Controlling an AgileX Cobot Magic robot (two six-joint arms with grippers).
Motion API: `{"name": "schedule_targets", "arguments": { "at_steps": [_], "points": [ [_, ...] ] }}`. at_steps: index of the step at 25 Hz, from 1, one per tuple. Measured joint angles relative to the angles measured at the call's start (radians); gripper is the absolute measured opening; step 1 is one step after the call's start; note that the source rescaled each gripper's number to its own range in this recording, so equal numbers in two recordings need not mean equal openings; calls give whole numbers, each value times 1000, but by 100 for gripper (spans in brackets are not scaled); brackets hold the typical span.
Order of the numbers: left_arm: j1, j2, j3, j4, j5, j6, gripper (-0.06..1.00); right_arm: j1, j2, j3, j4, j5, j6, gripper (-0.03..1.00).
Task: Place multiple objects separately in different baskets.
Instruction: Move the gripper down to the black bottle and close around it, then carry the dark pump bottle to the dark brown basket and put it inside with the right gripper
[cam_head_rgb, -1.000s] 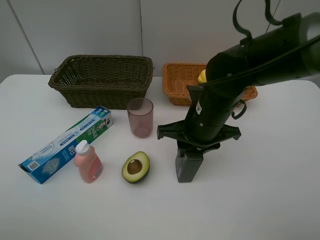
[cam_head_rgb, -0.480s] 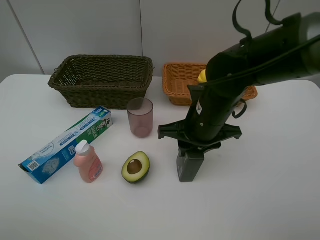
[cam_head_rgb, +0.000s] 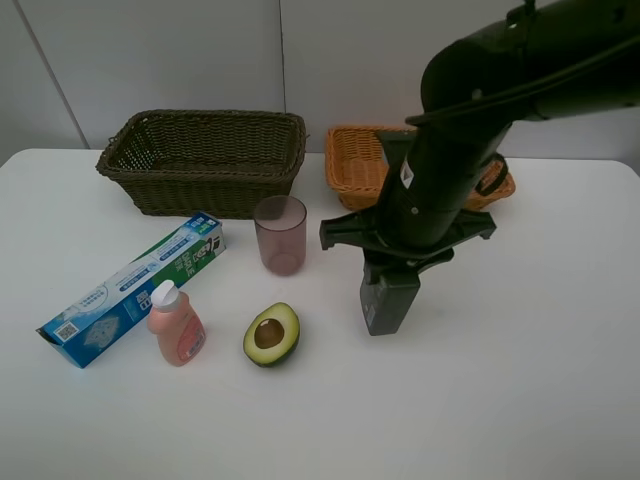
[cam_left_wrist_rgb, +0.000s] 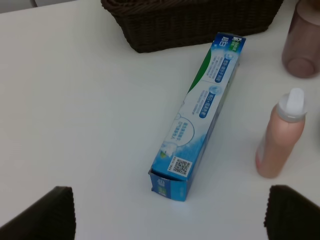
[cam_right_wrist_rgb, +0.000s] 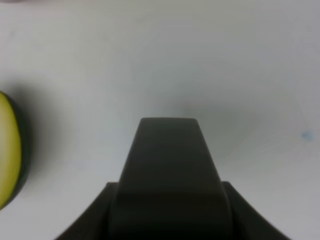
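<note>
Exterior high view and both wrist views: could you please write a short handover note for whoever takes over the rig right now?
Left end effector: open, empty, pointing towards the toothpaste box.
Right end effector: shut, holding a dark grey box-shaped object, over the table to the right of the halved avocado.
On the table: toothpaste box, pink pump bottle, avocado, and the pinkish cup upright before the dark basket.
Done: cannot tell; the right arm covers most of the orange basket.
Left: sort those four and the held object into the baskets.
</note>
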Motion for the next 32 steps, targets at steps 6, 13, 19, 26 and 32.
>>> {"name": "schedule_targets", "arguments": {
  "at_steps": [6, 13, 19, 26, 32],
  "points": [
    [0, 0, 0, 0, 0, 0, 100, 0, -3, -143, -3, 143, -83, 3],
    [0, 0, 0, 0, 0, 0, 100, 0, -3, -306, -4, 171, -187, 3],
    [0, 0, 0, 0, 0, 0, 100, 0, 3, -432, -31, 114, -223, 3],
    [0, 0, 0, 0, 0, 0, 100, -1, 118, -595, -96, 22, -227, 3],
    [0, 0, 0, 0, 0, 0, 100, -1, 273, -785, -128, -11, -228, 3]
  ]
}}
